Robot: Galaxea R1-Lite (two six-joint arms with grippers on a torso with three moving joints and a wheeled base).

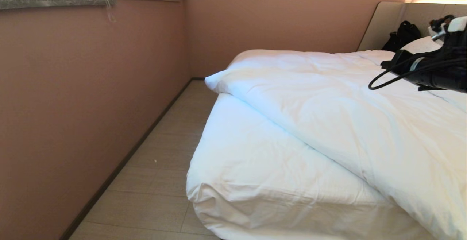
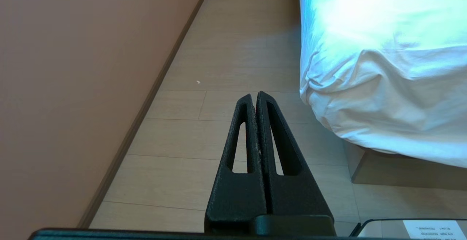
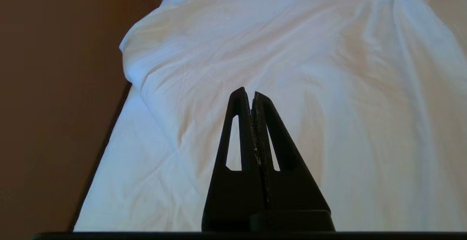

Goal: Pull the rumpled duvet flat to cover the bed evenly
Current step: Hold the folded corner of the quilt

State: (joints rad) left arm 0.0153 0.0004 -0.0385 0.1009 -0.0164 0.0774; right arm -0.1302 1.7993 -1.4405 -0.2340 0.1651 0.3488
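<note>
Nearest, at the lower centre of the head view, the bed (image 1: 255, 181) shows its bare sheeted corner, the white sheet bunched where it tucks under. In the left wrist view the left gripper (image 2: 255, 95) hangs low over the pale floor (image 2: 226, 65) beside that corner, its two black fingers pressed together and holding nothing; the mattress corner sits in the upper right of that frame, apart from the fingertips.

Further in, the rumpled duvet (image 1: 350, 123) lies slantwise across the bed, its thick folded edge running from the left middle of the head view down to the lower right, leaving the near-left part of the mattress uncovered.

The right arm shows at the right edge of the head view, raised above the duvet. In the right wrist view the right gripper (image 3: 251, 93) has its fingers closed together, empty, pointing over the creased duvet, clear of the cloth.

Farthest, at the upper right, the beige headboard (image 1: 386, 21) carries a black bag (image 1: 403, 35) beside a pillow (image 1: 423, 45).
</note>
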